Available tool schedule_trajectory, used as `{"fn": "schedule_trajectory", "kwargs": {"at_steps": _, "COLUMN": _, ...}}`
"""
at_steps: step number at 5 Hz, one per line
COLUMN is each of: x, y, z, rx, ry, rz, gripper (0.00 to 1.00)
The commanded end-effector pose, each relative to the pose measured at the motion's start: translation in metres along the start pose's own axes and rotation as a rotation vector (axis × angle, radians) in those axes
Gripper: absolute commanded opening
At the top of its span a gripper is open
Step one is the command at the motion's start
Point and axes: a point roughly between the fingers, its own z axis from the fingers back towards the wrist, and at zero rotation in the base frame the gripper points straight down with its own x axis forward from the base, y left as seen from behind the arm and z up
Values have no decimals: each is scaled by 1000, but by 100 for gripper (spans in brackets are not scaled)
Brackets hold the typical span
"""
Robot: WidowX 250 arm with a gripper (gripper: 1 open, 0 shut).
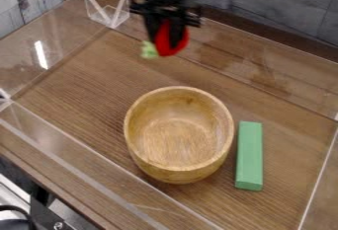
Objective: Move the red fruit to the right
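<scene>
Above the far side of the wooden table (79, 86), the gripper (168, 38) is clamped on the red fruit (165, 42), beyond the wooden bowl (179, 133).

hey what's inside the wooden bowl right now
Nothing visible: the wooden bowl shows only its bare wood floor. The near inner wall is hidden behind its rim.

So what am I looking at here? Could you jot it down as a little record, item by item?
gripper: shut on the red fruit, pointing down, above the far part of the table
red fruit: held off the table, green leaf sticking out to the left
bowl: wooden, empty, upright, near the middle
green block: flat, lying just right of the bowl
table: wood, with clear walls around it
</scene>
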Motion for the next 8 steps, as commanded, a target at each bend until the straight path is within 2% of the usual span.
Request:
{"fn": "schedule_trajectory", "kwargs": {"at_steps": 1, "x": 29, "y": -16, "z": 9, "rx": 22, "ry": -69, "rz": -17, "gripper": 0}}
{"fn": "schedule_trajectory", "kwargs": {"at_steps": 2, "x": 42, "y": -30, "z": 0, "rx": 28, "ry": -62, "rz": -35, "gripper": 0}}
{"fn": "schedule_trajectory", "kwargs": {"at_steps": 4, "x": 37, "y": -30, "z": 6, "rx": 33, "ry": -48, "rz": -141, "gripper": 0}}
{"fn": "schedule_trajectory", "kwargs": {"at_steps": 5, "x": 45, "y": -52, "z": 5, "rx": 35, "ry": -43, "rz": -172, "gripper": 0}}
{"fn": "schedule_trajectory", "kwargs": {"at_steps": 6, "x": 41, "y": -70, "z": -1, "rx": 42, "ry": -29, "rz": -205, "gripper": 0}}
{"fn": "schedule_trajectory", "kwargs": {"at_steps": 8, "x": 39, "y": -56, "z": -23, "rx": 63, "ry": -16, "rz": -167, "gripper": 0}}
